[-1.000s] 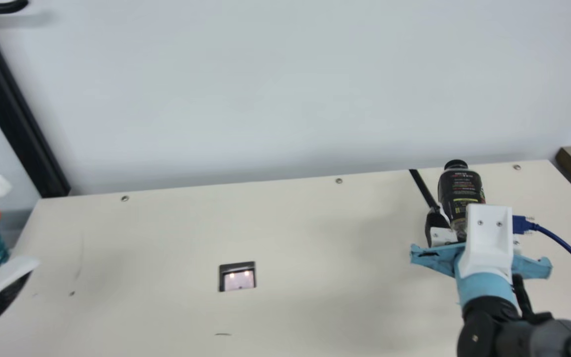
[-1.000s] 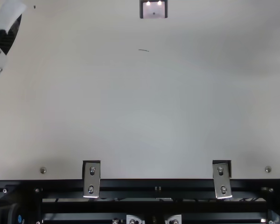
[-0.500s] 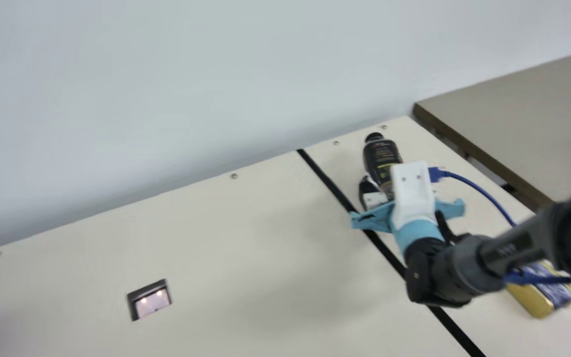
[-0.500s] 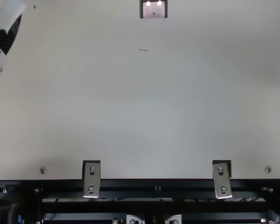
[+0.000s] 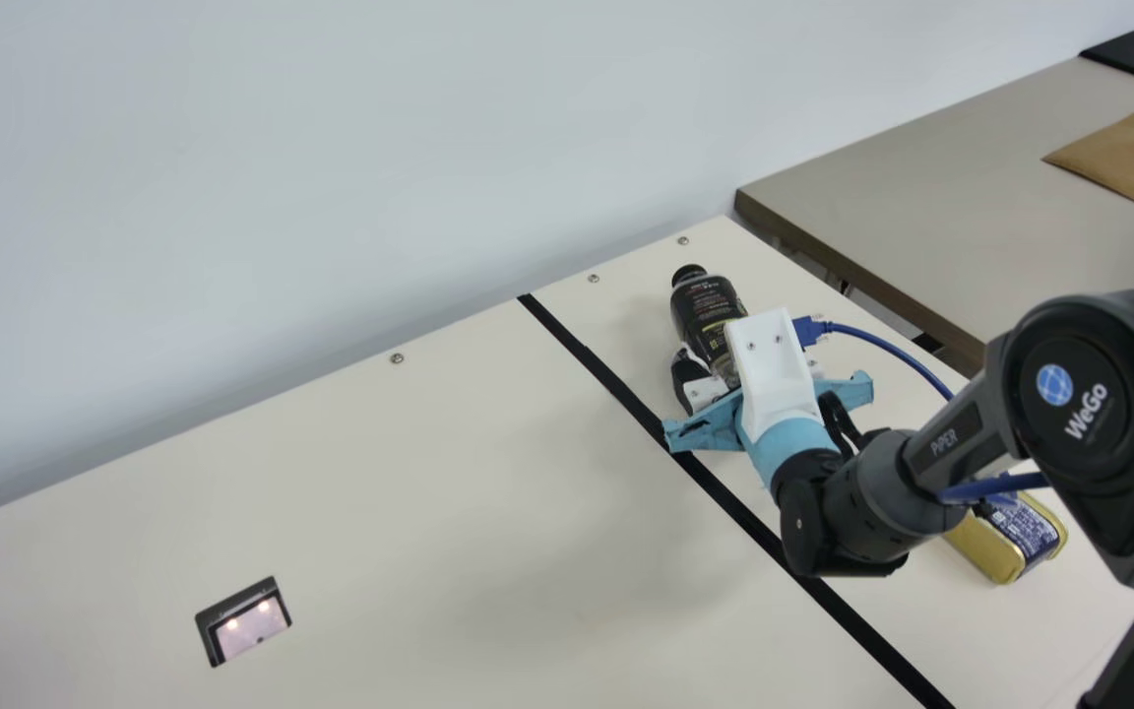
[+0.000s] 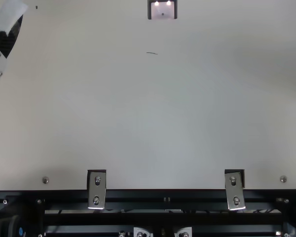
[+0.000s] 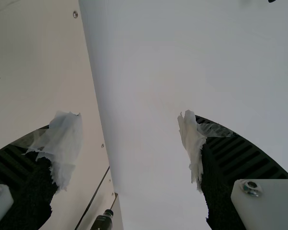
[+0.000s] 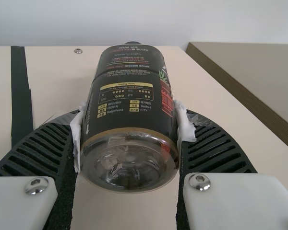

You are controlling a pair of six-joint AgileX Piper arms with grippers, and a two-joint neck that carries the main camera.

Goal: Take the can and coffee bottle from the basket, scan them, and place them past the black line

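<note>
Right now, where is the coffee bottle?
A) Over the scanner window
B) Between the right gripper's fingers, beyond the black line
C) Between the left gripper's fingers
B: the right gripper has the coffee bottle between its fingers, across the black line from the scanner window.

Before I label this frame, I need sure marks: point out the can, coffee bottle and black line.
Can (image 5: 986,553), main view, on its gold side.
Coffee bottle (image 8: 127,86), right wrist view, on its dark label.
Black line (image 5: 862,630), main view, lower stretch.
</note>
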